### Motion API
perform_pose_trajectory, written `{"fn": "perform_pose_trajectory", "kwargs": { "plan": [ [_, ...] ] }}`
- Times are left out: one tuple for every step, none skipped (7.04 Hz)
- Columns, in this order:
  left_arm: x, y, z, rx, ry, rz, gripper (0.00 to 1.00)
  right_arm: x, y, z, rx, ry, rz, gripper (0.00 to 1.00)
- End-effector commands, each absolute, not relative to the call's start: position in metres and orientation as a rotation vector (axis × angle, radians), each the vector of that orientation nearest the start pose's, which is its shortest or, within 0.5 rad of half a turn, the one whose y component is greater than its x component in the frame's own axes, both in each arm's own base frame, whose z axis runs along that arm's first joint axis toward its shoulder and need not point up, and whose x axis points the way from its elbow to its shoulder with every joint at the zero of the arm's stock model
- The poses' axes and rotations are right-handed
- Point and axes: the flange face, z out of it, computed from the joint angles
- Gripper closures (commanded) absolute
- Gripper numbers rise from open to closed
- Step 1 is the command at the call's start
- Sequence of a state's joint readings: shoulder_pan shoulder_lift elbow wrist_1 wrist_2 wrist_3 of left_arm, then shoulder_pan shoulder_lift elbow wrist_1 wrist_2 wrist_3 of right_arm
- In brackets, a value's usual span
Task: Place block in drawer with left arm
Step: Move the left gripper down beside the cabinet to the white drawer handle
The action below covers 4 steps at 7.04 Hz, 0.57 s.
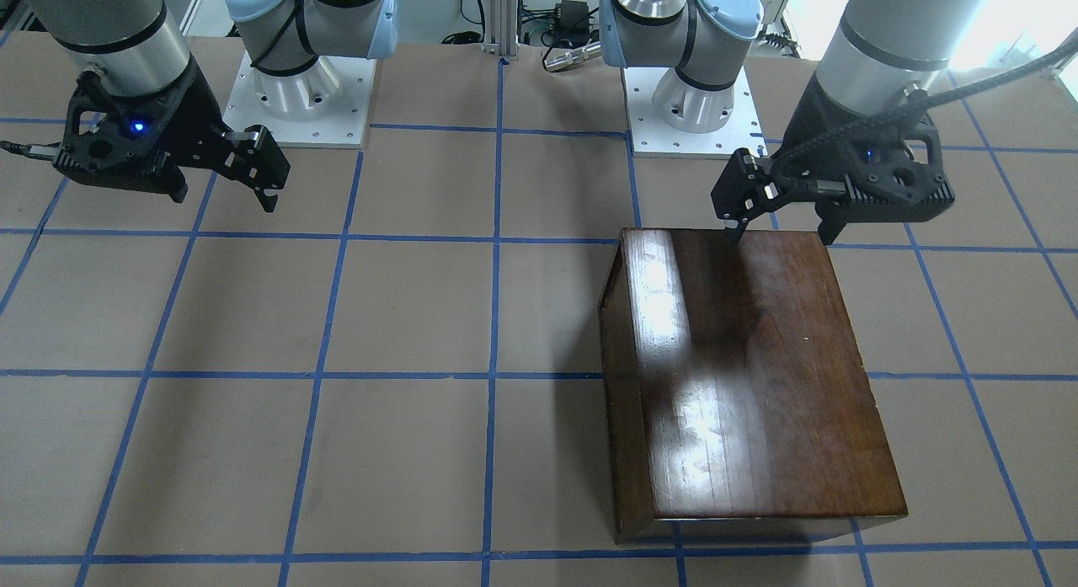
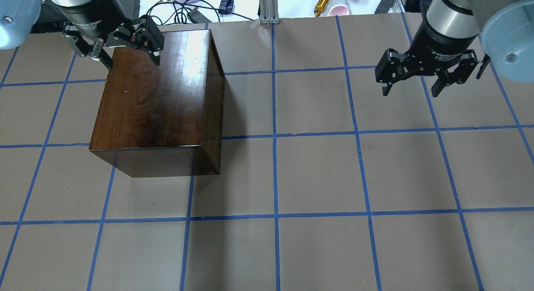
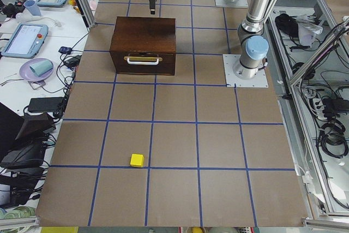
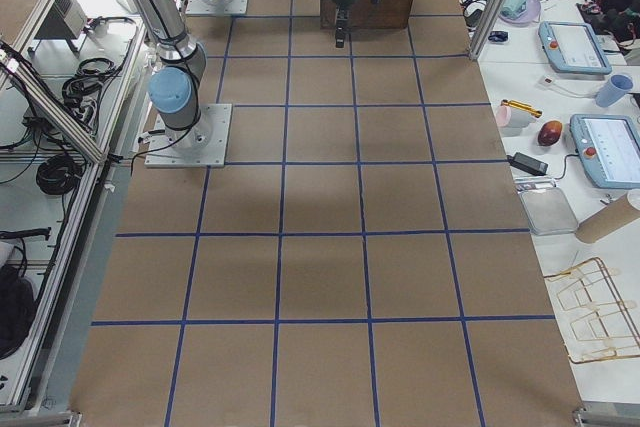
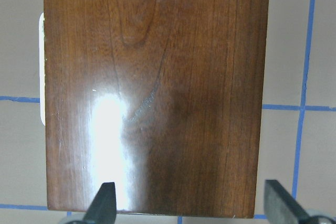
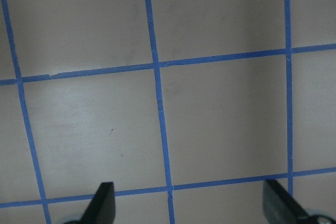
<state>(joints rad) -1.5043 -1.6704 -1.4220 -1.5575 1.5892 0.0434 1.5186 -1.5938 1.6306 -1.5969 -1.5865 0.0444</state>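
Trouble looked likeliest at the drawer (image 3: 143, 63), which sat fully shut in the dark wooden box (image 2: 154, 103), its front panel and metal pull (image 3: 142, 59) facing the desk's end on the robot's left. Nothing could go in until it was drawn out. A tug on the pull might have dragged the whole box across the desk (image 2: 317, 174) rather than sliding the tray, since nothing braced it.

The left hand (image 2: 133, 62) hung above the box's glossy top, near the edge nearest to the robot. Its fingers were spread wide and it carried nothing. From there it would have had to come round and down to the front panel, and a careless descent could have struck the lid.

The block (image 3: 137, 160) lay on the bare desk well apart from the box, out toward that same end and visible only in the left side view. Being so small, it could have slipped from a grip or been nudged away by a finger landing off centre.

The right hand (image 2: 411, 92) hovered over bare desk on the other side, also wide open and empty.

Counted: one block, one box with one drawer and one pull, two arms, two hands.
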Motion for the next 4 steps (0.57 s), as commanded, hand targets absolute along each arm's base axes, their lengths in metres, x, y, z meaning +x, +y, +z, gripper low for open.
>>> {"fn": "perform_pose_trajectory", "kwargs": {
  "plan": [
    [-0.033,-0.576,0.493,0.013,3.108,-0.119,0.0,0.106,-0.487,0.472,0.152,3.155,0.017,0.0],
    [-0.006,-0.588,0.479,0.03,3.108,-0.109,0.0,0.107,-0.487,0.472,0.152,3.153,0.017,0.0],
    [0.02,-0.598,0.461,0.019,3.119,-0.071,0.0,0.107,-0.487,0.472,0.152,3.153,0.017,0.0],
    [0.054,-0.605,0.448,0.04,3.125,-0.06,0.0,0.107,-0.487,0.472,0.152,3.153,0.017,0.0]
  ]
}}
